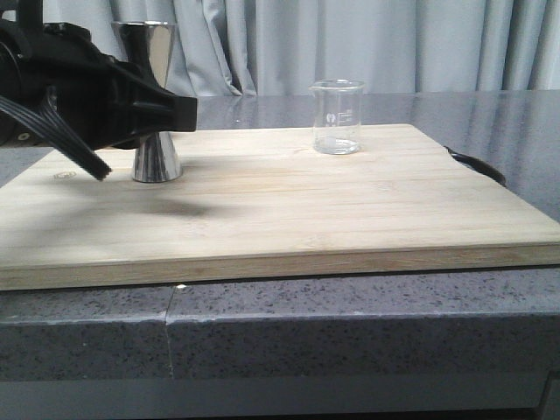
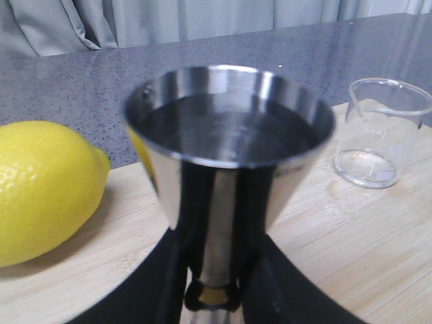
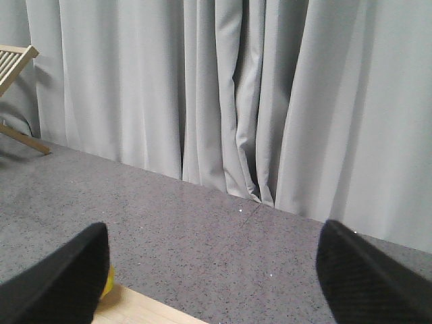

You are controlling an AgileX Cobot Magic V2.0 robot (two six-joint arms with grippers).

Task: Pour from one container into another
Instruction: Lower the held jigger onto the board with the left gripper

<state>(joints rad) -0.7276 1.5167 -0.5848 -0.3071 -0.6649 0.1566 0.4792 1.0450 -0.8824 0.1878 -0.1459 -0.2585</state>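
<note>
A pale bamboo board [image 1: 289,210] lies on a speckled grey stone worktop [image 1: 262,319], its front edge just back from the worktop's own edge, and grey curtains [image 3: 223,101] hang close behind. The steel jigger [image 1: 154,105] stands upright on the board's left part; the left gripper [image 2: 212,283] has its black fingers [image 2: 181,256] set on either side of the jigger's narrow waist, seemingly closed on it (actual contact is hard to confirm). From the left wrist the jigger's upper cup shows a dark inside, though whether it holds liquid cannot be told. The glass beaker [image 1: 337,116] stands upright toward the board's far edge, well apart from the jigger, with bare board between them. A lemon [image 2: 44,189] rests on the board just beside the jigger. The right gripper [image 3: 212,283] holds nothing, its fingers [image 3: 368,277] spread wide above the worktop beyond the board's corner. A light wooden frame [image 3: 17,61] stands by the curtains.
</note>
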